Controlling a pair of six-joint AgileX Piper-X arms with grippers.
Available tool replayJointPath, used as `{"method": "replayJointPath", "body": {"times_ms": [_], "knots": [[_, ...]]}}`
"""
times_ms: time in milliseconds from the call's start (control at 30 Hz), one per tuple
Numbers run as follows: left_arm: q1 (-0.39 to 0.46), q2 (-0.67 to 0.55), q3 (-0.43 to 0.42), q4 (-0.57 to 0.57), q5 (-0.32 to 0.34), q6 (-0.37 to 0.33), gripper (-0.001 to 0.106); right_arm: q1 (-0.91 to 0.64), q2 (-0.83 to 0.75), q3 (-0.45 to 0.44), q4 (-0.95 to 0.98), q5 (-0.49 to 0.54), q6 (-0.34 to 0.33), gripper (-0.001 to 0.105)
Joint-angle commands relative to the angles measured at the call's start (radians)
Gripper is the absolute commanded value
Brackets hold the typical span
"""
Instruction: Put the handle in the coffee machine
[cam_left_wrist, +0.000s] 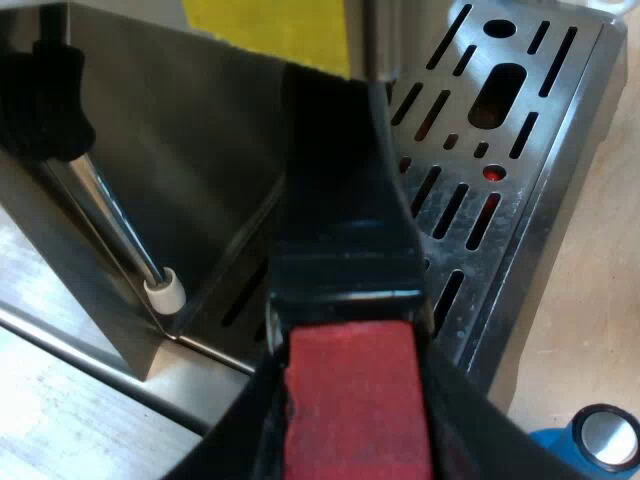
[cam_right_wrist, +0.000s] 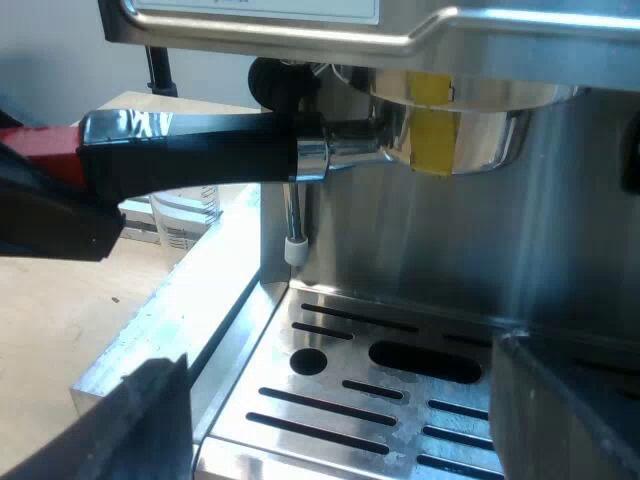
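Red on black marks the handle (cam_left_wrist: 345, 190) in the left wrist view: a stiff black bar with a red end (cam_left_wrist: 350, 410) that runs away from the camera toward the steel machine (cam_left_wrist: 170, 150). The left tool (cam_left_wrist: 348, 335) is clamped on it, with one finger on each side of the red end. Below it lies the slotted steel drip tray (cam_left_wrist: 500, 170). A steam wand (cam_left_wrist: 115, 215) with a white tip hangs close to the machine's wall. A blue tamper (cam_left_wrist: 590, 445) stands on the pale counter (cam_left_wrist: 600, 270) beside the tray.

In the right wrist view the handle (cam_right_wrist: 190, 150) juts out level from the machine's (cam_right_wrist: 560, 250) front. Its metal cup (cam_right_wrist: 490, 130), marked with yellow tape (cam_right_wrist: 430, 125), sits up against the brew head. I cannot tell whether it is locked. The left tool (cam_right_wrist: 50, 215) grips the red end (cam_right_wrist: 40, 145). A measuring glass (cam_right_wrist: 185, 220) stands on the counter (cam_right_wrist: 60, 330) beyond the handle. The right tool (cam_right_wrist: 330, 380) hovers over the drip tray (cam_right_wrist: 400, 440), fingers wide apart and holding nothing.

The piece looks rigid and heavy at the cup end, and the handle looks smooth. Holding it far out at the red end should give the best leverage for a locking twist, though it needs a firm clamp so it does not slip.
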Motion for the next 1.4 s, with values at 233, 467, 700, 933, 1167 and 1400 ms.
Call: {"method": "replayJointPath", "body": {"times_ms": [233,467,700,933,1167,1400], "knots": [[0.009,-0.023,-0.020,-0.042,0.228,0.036,0.000,-0.007,-0.003,-0.001,-0.007,0.006,-0.003,0.064],[0.009,-0.023,-0.020,-0.023,0.256,0.036,0.000,-0.007,-0.003,-0.001,-0.007,0.006,-0.003,0.064],[0.009,-0.023,-0.020,-0.036,0.256,0.036,0.000,-0.007,-0.003,-0.001,-0.007,0.006,-0.003,0.064],[0.009,-0.023,-0.020,-0.109,0.241,0.036,0.000,-0.007,-0.003,-0.001,-0.007,0.006,-0.003,0.064],[0.009,-0.023,-0.020,-0.188,0.217,0.034,0.000,-0.007,-0.003,-0.001,-0.007,0.006,-0.003,0.064],[0.009,-0.023,-0.020,-0.208,0.203,0.001,0.000,-0.007,-0.003,-0.001,-0.007,0.006,-0.003,0.064]]}}
